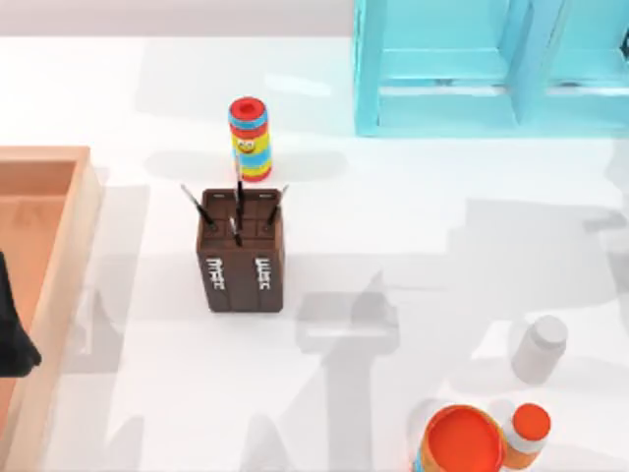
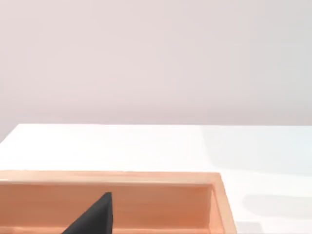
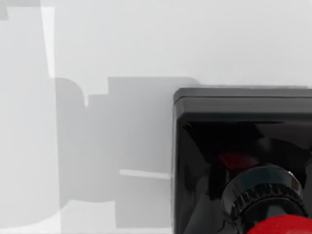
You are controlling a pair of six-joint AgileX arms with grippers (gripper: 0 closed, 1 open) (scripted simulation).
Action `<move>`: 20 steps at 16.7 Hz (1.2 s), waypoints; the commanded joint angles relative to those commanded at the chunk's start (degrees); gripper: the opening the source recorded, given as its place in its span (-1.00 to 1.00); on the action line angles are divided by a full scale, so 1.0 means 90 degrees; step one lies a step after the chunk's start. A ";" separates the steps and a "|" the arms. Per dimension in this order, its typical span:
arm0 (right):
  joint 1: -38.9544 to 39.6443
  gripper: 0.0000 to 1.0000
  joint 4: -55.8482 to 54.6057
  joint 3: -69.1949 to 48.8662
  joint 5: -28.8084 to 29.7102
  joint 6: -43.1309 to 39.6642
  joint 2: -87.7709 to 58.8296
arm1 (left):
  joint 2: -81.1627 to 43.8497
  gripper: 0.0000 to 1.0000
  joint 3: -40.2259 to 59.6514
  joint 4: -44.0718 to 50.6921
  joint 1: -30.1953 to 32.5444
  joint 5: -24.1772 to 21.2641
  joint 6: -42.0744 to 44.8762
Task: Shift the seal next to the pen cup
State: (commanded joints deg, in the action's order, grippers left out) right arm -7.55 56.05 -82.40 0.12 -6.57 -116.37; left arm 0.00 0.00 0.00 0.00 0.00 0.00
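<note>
Near the middle of the table [image 1: 413, 246], a little toward its left, the pen cup [image 1: 241, 258] stands upright, a dark brown box with white markings on its front and thin dark pens sticking out of its top. Just behind it, close but apart, stands a rainbow cylinder [image 1: 251, 140] with a red top. A wooden tray [image 1: 86, 211] lies along the left edge, and a cyan rack [image 1: 447, 98] sits at the far right.

At the near right a grey bottle [image 1: 540, 348] stands alone. Nearer still are an orange lid [image 1: 462, 442] and, just beside it, an orange-capped bottle [image 1: 529, 431].

The left arm [image 1: 12, 339] sits at the left edge over the tray. In its wrist view a dark tip of the left gripper [image 2: 95, 217] hangs above the tray's floor, with the tray's rim and bare table beyond.

The right wrist view looks down from close above on the seal [image 3: 229, 141]. Its glossy black square base rests on the white table, and its red knob [image 3: 282, 226] rises from a dark ribbed collar. Where the seal stands relative to the pen cup I cannot tell.

How the jaws of the left gripper or the right gripper stand, I cannot tell.
</note>
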 joint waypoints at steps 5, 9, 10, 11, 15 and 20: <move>0.0000 -1.00 0.0000 0.0000 0.0000 0.0000 0.0000 | 0.0000 1.00 0.0000 0.0000 0.0000 0.0000 0.0000; 0.0107 -1.00 0.0100 -0.0101 0.0002 0.0102 -0.0027 | 0.0000 1.00 0.0000 0.0000 0.0000 0.0000 0.0000; 0.0246 -1.00 0.0250 -0.0250 0.0002 0.0240 -0.0067 | 0.0000 1.00 0.0000 0.0000 0.0000 0.0000 0.0000; 0.0415 -1.00 0.0463 -0.0467 0.0002 0.0411 -0.0097 | 0.0000 1.00 0.0000 0.0000 0.0000 0.0000 0.0000; 0.1105 -1.00 0.1785 -0.1815 0.0001 0.1099 -0.0113 | 0.0000 1.00 0.0000 0.0000 0.0000 0.0000 0.0000; 0.2053 -1.00 0.3323 -0.3330 0.0004 0.2043 -0.0070 | 0.0000 1.00 0.0000 0.0000 0.0000 0.0000 0.0000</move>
State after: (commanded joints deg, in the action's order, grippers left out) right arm 10.93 85.96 -112.37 0.15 11.82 -117.00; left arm 0.00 0.00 0.00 0.00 0.00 0.00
